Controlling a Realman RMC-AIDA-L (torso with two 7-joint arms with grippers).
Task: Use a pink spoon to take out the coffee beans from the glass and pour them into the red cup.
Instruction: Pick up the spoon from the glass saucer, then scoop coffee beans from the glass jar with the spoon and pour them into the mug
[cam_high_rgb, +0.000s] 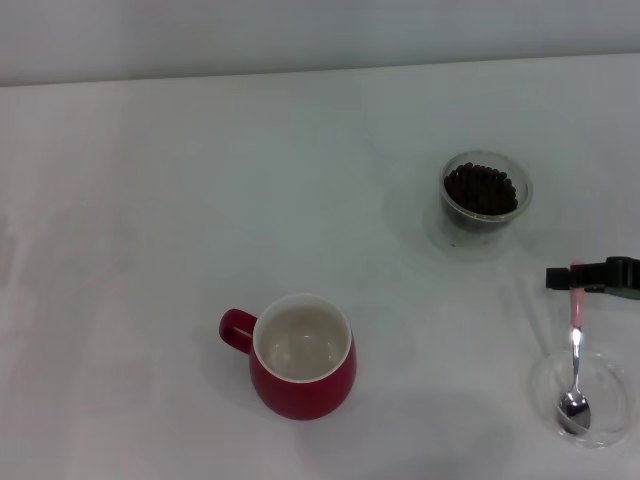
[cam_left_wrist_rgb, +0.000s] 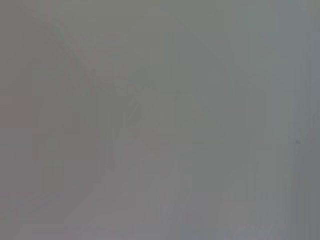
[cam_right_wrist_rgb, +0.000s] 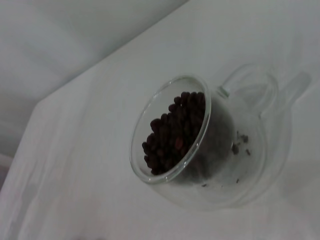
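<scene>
red cup (cam_high_rgb: 302, 358) sits closest to the camera on the white table (cam_high_rgb: 150, 200), its loop handle pointing to the robot's left, its cream inside bare. every other thing lies to the right of the red cup. farther back and to its right stands the glass (cam_high_rgb: 485, 196) — upright on a clear saucer (cam_right_wrist_rgb: 260, 170), heaped with dark coffee beans (cam_high_rgb: 481, 188); the right wrist view shows the beans (cam_right_wrist_rgb: 172, 132) reaching close to the rim, with a few dark crumbs on the saucer beside the glass (cam_right_wrist_rgb: 170, 130).

well to the right of the red cup, level with it, a flat clear dish (cam_high_rgb: 583, 397) holds the pink spoon (cam_high_rgb: 574, 368): the metal bowl rests in the dish, the pale pink handle points away toward the back. the right gripper (cam_high_rgb: 578, 279) reaches in from the right edge at the tip of that handle, its dark fingers (cam_high_rgb: 560, 278) clamped on it. the left gripper is out of sight; its wrist view shows only a grey blur.
</scene>
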